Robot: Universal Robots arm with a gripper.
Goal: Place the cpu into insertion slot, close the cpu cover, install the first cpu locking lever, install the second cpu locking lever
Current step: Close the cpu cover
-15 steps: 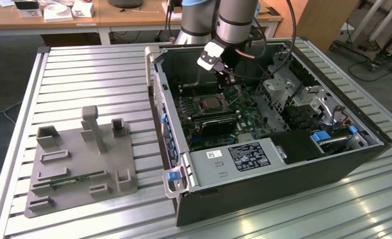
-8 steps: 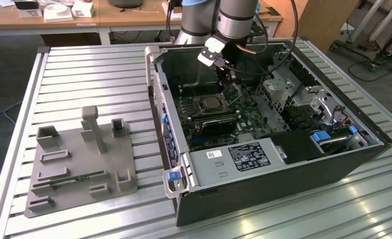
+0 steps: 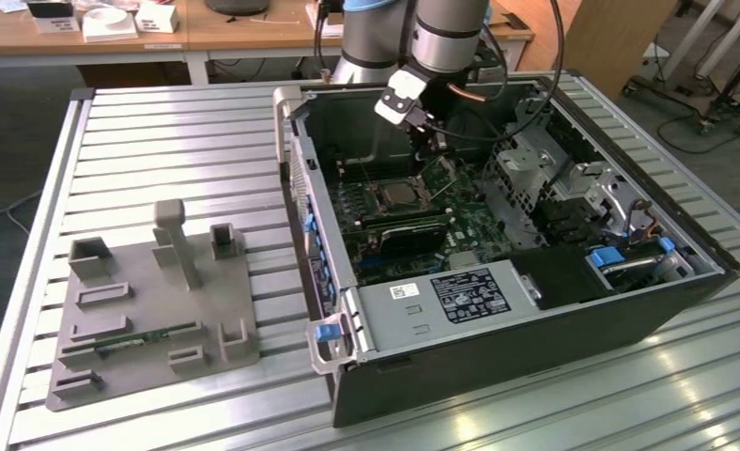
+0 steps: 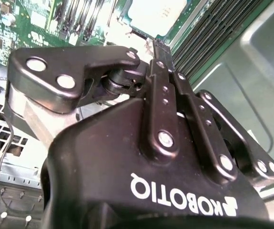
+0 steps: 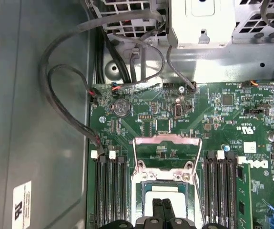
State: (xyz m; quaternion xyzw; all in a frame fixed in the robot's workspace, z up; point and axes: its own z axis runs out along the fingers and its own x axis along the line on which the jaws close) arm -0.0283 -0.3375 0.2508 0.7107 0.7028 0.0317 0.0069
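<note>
Inside the open computer case (image 3: 508,348), the insertion slot (image 5: 139,177) sits on the green board between the memory slots. The cpu (image 5: 161,191) lies in it as a pale silver square, and it also shows in the second wrist view (image 4: 158,14) and the exterior view (image 3: 402,197). The cpu cover (image 5: 167,139) is swung open, and green board shows through its window. My gripper (image 5: 163,206) hangs just above the cpu with its two dark fingers pressed together and nothing between them. It is also in the second wrist view (image 4: 157,45) and the exterior view (image 3: 436,162).
Black memory slots (image 5: 110,191) flank the socket on both sides. Loose grey cables (image 5: 60,95) loop along the case wall, and a metal drive cage (image 5: 201,21) stands beyond the board. A grey fixture plate (image 3: 151,310) lies on the slatted table at the exterior view's left.
</note>
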